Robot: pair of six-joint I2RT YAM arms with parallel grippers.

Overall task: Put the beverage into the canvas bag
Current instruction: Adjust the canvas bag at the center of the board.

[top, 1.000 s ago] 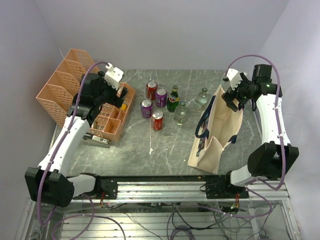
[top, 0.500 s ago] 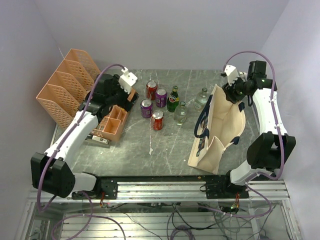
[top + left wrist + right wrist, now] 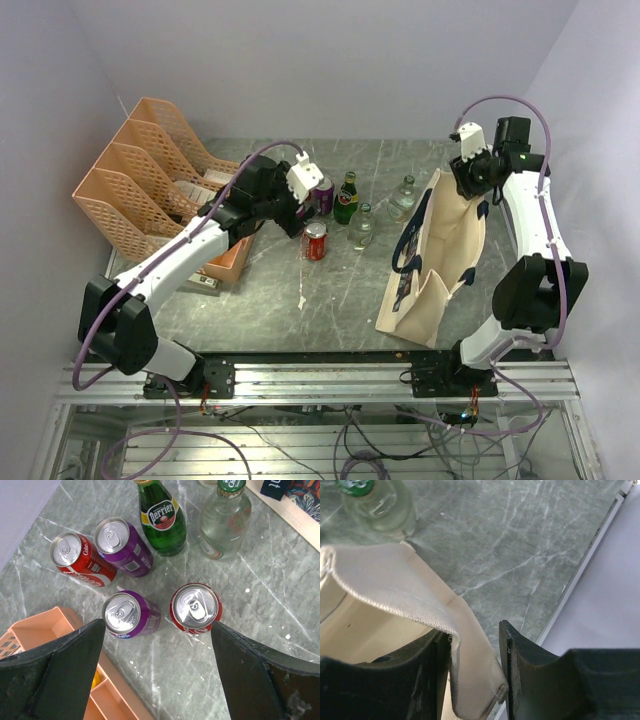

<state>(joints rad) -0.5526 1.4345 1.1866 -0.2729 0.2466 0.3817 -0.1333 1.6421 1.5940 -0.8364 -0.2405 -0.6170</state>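
Below left hand (image 3: 157,624), wide open: red can (image 3: 196,607), purple can (image 3: 129,614); right hand (image 3: 475,630) pinches canvas bag (image 3: 380,590) rim.

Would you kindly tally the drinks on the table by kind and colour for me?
Red cans: 2
Purple cans: 2
Green Perrier bottle: 1
Clear glass bottles: 2
Total: 7
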